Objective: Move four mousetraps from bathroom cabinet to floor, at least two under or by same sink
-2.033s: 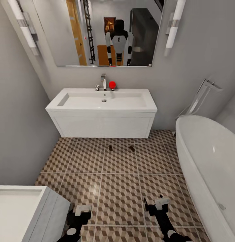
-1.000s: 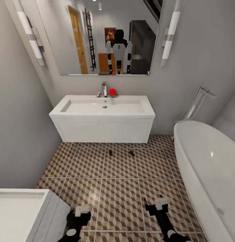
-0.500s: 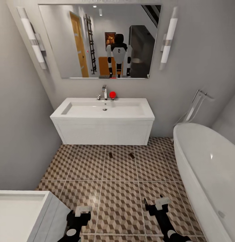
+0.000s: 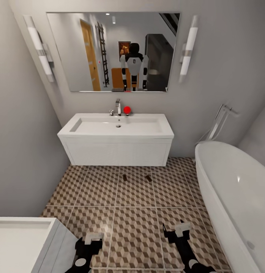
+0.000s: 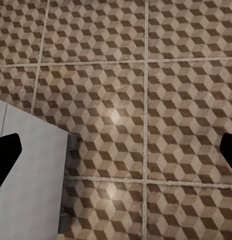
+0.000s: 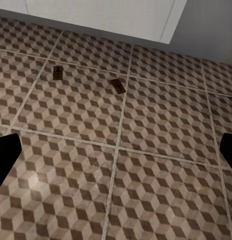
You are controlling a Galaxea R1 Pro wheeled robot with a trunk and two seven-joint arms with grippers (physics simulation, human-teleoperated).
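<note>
Two mousetraps lie on the cube-patterned bathroom floor [image 4: 136, 227] just in front of the white bathroom sink [image 4: 115, 133]: one [image 4: 125, 177] to the left, one [image 4: 148, 178] to the right. The right wrist view shows the same pair, the left one [image 6: 58, 72] and the right one [image 6: 118, 85], flat on the tiles. My left gripper [image 4: 91, 242] and right gripper [image 4: 178, 231] hang low at the near edge, both open and holding nothing. In the mirror [image 4: 113, 51] a low orange-brown cabinet [image 4: 116, 77] shows behind my reflection.
A white oval bathtub [image 4: 231, 189] with a chrome floor tap [image 4: 220, 121] fills the right side. A second white unit [image 4: 22, 242] stands at the near left, close to my left arm; its corner [image 5: 31, 170] is in the left wrist view. Grey walls close the left and back.
The whole picture has shifted downward and the sink looks a little farther off, so the camera has moved. The two mousetraps stay where they lie. Both grippers keep their pose.
</note>
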